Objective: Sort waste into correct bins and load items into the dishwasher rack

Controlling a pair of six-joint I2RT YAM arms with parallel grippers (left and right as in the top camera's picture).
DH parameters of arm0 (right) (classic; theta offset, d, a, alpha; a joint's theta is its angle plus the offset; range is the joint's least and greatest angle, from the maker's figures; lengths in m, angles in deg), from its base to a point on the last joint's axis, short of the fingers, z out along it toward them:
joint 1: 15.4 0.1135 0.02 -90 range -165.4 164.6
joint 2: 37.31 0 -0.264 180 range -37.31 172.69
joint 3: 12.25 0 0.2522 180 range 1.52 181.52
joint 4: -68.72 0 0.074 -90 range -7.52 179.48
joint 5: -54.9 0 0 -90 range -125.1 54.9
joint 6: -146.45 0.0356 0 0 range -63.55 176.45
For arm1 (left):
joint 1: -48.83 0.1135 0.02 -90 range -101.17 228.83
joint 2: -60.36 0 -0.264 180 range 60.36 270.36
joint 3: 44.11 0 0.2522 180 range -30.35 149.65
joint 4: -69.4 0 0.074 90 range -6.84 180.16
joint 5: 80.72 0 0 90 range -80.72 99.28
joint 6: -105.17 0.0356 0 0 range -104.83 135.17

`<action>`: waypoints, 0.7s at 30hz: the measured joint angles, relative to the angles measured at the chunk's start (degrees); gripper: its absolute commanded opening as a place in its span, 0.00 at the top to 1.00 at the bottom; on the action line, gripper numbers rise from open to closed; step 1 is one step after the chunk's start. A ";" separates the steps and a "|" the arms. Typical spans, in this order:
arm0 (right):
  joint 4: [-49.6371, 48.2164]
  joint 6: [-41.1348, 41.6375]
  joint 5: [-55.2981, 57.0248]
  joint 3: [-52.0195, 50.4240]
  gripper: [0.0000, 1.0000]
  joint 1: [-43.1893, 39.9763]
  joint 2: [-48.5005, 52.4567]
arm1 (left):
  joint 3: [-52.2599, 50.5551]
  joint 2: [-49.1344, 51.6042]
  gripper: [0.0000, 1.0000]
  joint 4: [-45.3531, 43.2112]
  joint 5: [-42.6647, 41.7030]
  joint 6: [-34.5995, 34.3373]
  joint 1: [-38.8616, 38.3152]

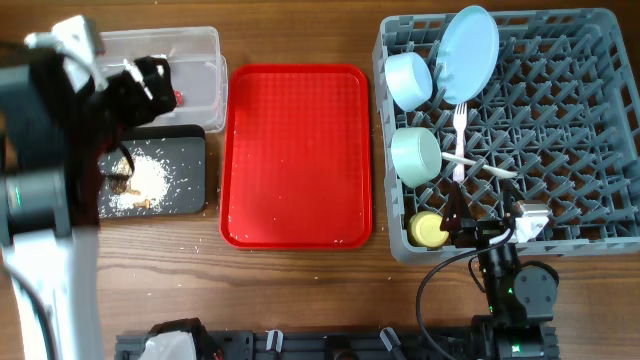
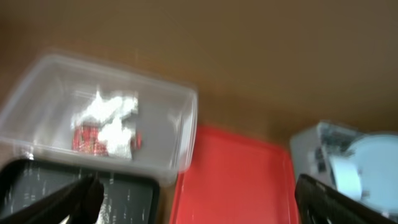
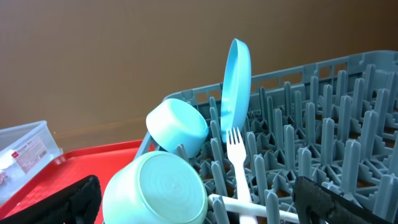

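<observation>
The grey dishwasher rack (image 1: 570,120) holds an upright light blue plate (image 1: 468,45), two pale teal bowls (image 1: 408,80) (image 1: 416,155), a yellow cup (image 1: 428,230), a white fork (image 1: 460,125) and a knife (image 1: 485,167). My right gripper (image 1: 478,232) is open and empty at the rack's front left corner, facing the near bowl (image 3: 155,190) and fork (image 3: 235,155). My left gripper (image 1: 150,80) is open and empty above the clear tub (image 1: 205,50), which holds napkins (image 2: 112,112) and red wrappers (image 2: 90,140). The black tray (image 1: 185,170) holds rice with brown bits (image 1: 145,180).
The flat red serving tray (image 1: 296,155) lies between the bins and the rack, bare. A few rice grains lie on the table in front of the black tray. Part of my left arm shows at the table's front edge.
</observation>
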 measured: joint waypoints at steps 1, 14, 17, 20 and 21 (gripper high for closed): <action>-0.02 0.00 0.00 0.00 0.00 0.00 -0.04 | -5.84 -5.60 0.00 -6.01 0.11 0.00 0.00; 0.00 0.20 0.00 0.00 0.00 0.00 -0.20 | -73.00 -56.39 0.00 -49.90 0.52 0.37 -5.90; -0.02 0.20 0.00 0.00 0.00 0.00 -0.20 | -78.09 -62.10 0.00 -51.74 1.27 0.37 -6.58; -0.02 0.20 0.00 0.00 0.00 0.00 -0.20 | -80.76 -65.64 0.00 -52.41 1.95 0.37 -6.60; -0.02 0.20 0.00 0.00 0.00 0.00 -0.20 | -81.64 -66.73 0.00 -52.59 2.19 0.37 -6.60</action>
